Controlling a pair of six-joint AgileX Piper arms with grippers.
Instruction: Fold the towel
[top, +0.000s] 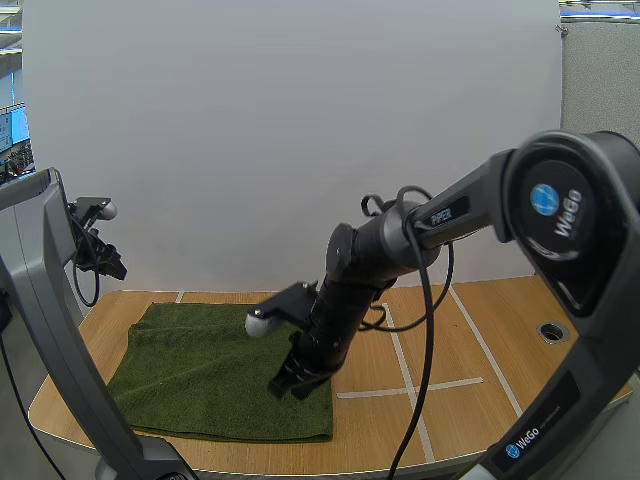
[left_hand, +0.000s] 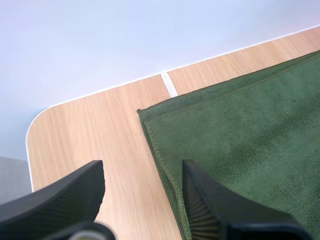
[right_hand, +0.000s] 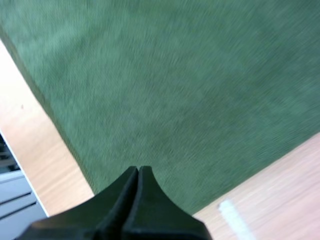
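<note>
A dark green towel (top: 200, 370) lies flat on the left half of the wooden table (top: 470, 330). My right gripper (top: 286, 387) hangs low over the towel's right part, near its front right corner. In the right wrist view its fingers (right_hand: 138, 172) lie together as one dark wedge, shut on nothing, above the towel (right_hand: 175, 85). My left gripper (top: 106, 264) is raised at the table's left edge. In the left wrist view it (left_hand: 144, 172) stands open above the towel's far left corner (left_hand: 150, 117), holding nothing.
White tape lines (top: 400, 350) cross the table to the right of the towel, one of them (right_hand: 232, 215) just past the towel's edge. A round hole (top: 552, 331) sits near the table's right edge. A white wall stands behind the table.
</note>
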